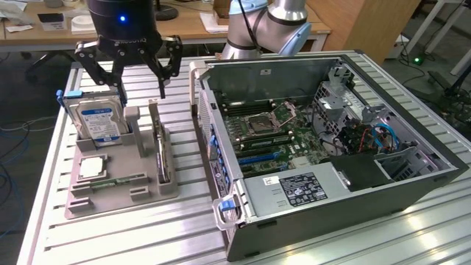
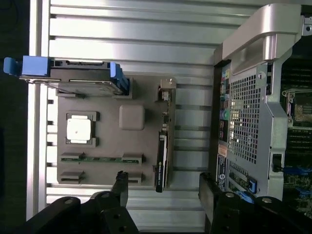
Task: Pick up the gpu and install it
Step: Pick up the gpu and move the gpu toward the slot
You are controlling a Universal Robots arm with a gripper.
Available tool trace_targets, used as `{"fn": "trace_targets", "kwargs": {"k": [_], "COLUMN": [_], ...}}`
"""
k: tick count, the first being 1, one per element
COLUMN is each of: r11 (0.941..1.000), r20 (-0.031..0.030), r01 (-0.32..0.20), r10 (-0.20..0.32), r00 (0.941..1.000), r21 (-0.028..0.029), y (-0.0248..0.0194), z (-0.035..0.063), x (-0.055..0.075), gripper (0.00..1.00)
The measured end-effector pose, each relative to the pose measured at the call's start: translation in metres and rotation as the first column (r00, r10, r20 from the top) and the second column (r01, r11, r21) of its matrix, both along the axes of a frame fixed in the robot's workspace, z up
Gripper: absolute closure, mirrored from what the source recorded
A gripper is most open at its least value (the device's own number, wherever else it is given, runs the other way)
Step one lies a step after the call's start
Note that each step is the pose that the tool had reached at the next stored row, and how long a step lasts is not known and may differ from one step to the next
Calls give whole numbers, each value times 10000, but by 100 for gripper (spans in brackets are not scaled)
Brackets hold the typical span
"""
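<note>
End effector (image 1: pixel 141 96): open, holds nothing; the two fingers (image 2: pixel 121 187) stand wide apart, hanging over the far end of the grey holder (image 1: pixel 110 201).
Gpu (image 2: pixel 163 141): not picked up yet. It stands on its edge in a slot of the holder, on the side nearest to the computer case (image 1: pixel 353 218).
Direction: the gpu is below the end effector; in the exterior view it lies a bit toward the camera and toward the exterior view's right of the fingers' middle.
Long axis: runs along the holder, approx. parallel to the case wall. In the wrist view it crosses the line btw. the two fingers at about a right angle, so I judge the open jaws face the card's two flat sides.
Gap: fingers well above the card, no touching.
Other parts: hard drive (image 1: pixel 99 121), processor chip (image 1: pixel 92 165) and memory stick (image 1: pixel 118 181) sit in the same holder, on the side away from the case.
Case: open, just beside the holder on the worktop (image 1: pixel 110 240); install not done.
</note>
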State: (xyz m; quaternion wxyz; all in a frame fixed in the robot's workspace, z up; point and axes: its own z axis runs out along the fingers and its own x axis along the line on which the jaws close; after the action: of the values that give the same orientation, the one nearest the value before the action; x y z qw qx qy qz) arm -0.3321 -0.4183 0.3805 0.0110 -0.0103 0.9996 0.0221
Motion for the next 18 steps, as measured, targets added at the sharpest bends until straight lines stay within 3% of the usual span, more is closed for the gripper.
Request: {"fn": "trace_targets", "kwargs": {"k": [1, 2, 18], "r11": [10000, 10000, 10000], "r20": [-3, -3, -6], "r01": [0, 0, 24], "r10": [0, 0, -24], "r00": [10000, 10000, 10000], "r21": [-5, -10, -13], "y": [0, -1, -10], "z": [-2, -4, -87], "x": [0, 0, 1], "gripper": [35, 28, 28]}}
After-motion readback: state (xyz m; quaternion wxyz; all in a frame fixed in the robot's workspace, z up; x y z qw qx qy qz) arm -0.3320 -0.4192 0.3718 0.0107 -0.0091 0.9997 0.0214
